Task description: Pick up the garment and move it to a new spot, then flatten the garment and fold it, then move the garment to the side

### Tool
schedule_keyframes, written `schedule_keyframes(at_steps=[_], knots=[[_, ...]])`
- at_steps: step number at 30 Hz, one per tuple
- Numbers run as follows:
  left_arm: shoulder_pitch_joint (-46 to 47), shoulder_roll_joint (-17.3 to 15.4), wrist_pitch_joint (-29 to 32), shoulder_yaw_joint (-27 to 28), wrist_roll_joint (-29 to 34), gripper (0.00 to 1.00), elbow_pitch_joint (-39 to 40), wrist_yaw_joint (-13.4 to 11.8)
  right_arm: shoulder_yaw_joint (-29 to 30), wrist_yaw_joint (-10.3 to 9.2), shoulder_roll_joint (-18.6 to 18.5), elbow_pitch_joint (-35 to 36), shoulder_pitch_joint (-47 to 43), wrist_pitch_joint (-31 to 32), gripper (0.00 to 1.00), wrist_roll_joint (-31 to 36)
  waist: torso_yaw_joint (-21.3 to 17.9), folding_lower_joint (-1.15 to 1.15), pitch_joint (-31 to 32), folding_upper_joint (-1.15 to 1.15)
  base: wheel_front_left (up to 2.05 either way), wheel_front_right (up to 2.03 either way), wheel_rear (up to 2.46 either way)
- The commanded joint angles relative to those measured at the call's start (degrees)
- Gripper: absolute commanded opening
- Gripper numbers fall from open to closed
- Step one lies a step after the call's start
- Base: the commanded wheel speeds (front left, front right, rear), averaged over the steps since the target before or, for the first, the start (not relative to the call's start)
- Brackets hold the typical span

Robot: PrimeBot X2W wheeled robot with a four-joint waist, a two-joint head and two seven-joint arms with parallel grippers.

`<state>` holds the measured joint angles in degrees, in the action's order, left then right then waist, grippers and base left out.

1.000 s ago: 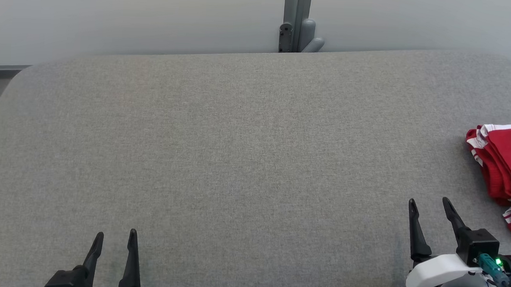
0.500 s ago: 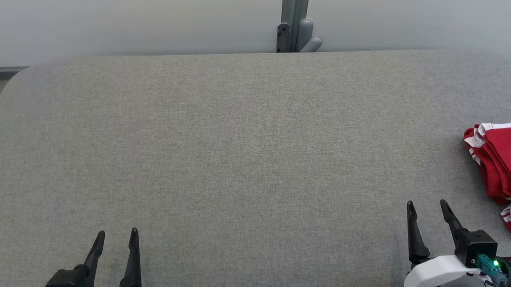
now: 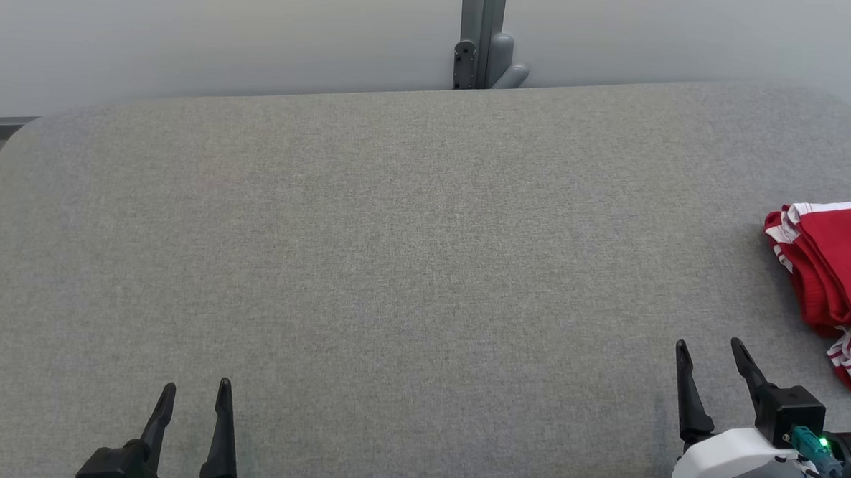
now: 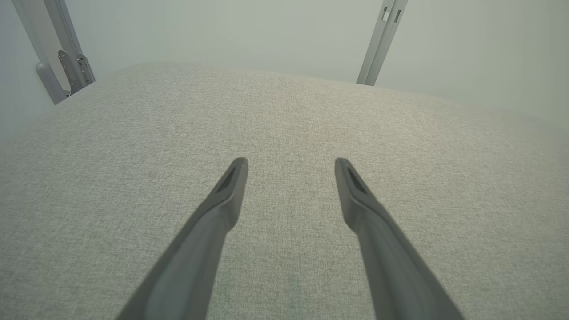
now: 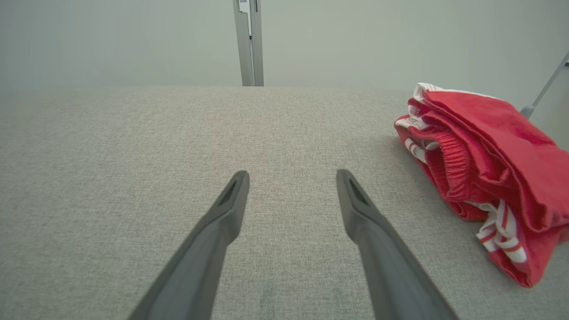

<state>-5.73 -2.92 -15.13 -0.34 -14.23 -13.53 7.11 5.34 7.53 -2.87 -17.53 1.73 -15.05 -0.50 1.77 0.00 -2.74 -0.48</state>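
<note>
The garment point(image 3: 837, 271), red with white striped trim, lies as a thick, loosely layered stack at the table's point(image 3: 397, 230) right edge, partly cut off by the head view. The elastic waistband and a striped hem face inward. Nearest to the garment is the right gripper point(image 3: 708, 343), just inward of the garment's near corner and apart from it, with jaws spread wide and nothing between them. The left gripper point(image 3: 197, 384) is far across the table from the garment, its jaws likewise spread and empty. Beyond the garment, at the far edge, a grey post point(image 3: 481, 37) stands against the pale wall. The stack looks folded and already off to one side, so the task may be finishing or only starting; the pictures do not settle which. If the pick-up is the step in hand, the right arm is the one to use. It should swing outward toward the garment and come down over the waistband edge. Its fingers should straddle all the layers, so none slides loose when it lifts. It should then carry the garment inward to the bare middle.
</note>
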Motion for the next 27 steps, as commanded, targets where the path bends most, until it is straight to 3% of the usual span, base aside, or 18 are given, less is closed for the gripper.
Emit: schedule_keyframes(at_steps=[1, 13, 14, 24, 25, 27], knots=[[0.25, 0.00, 0.03, -0.06, -0.24, 1.00, -0.05, 0.23, 0.16, -0.10, -0.06, -0.18, -0.11, -0.15, 1.00, -0.54, 0.01, 0.00, 0.05, 0.48, 0.00, 0.00, 0.00], [-0.06, -0.01, 0.03, -0.17, -0.34, 1.00, -0.31, 0.28, 0.06, -0.10, -0.06, -0.41, -0.12, -0.15, 1.00, -0.41, 0.15, 0.00, 0.16, 0.48, 0.00, 0.00, 0.00], [-0.04, 0.01, 0.00, -0.18, 0.00, 1.00, -0.25, 0.02, -0.01, 0.00, 0.00, -0.31, 0.00, 0.00, 1.00, -0.10, 0.15, 0.00, 0.16, 0.00, 0.00, 0.00, 0.00], [-0.31, 0.00, 0.00, -0.28, -0.03, 1.00, -0.25, -0.06, 0.00, -0.01, -0.02, -0.25, -0.16, -0.02, 1.00, 0.01, 0.06, 0.00, 0.31, 0.04, 0.00, 0.00, 0.00], [-0.25, 0.14, 0.00, -0.34, 0.00, 0.00, -1.11, -0.01, -0.06, 0.01, 0.31, -1.10, -0.52, 0.07, 0.00, -0.06, 0.05, 0.00, 0.32, 0.00, 0.00, 0.00, 0.00], [-0.26, 0.21, 0.04, -0.39, -0.12, 0.00, -1.89, -0.01, 0.00, 0.01, 0.45, -1.92, -0.48, 0.14, 0.00, -0.17, 0.05, 0.00, 0.33, 0.00, 0.00, 0.00, 0.00]])
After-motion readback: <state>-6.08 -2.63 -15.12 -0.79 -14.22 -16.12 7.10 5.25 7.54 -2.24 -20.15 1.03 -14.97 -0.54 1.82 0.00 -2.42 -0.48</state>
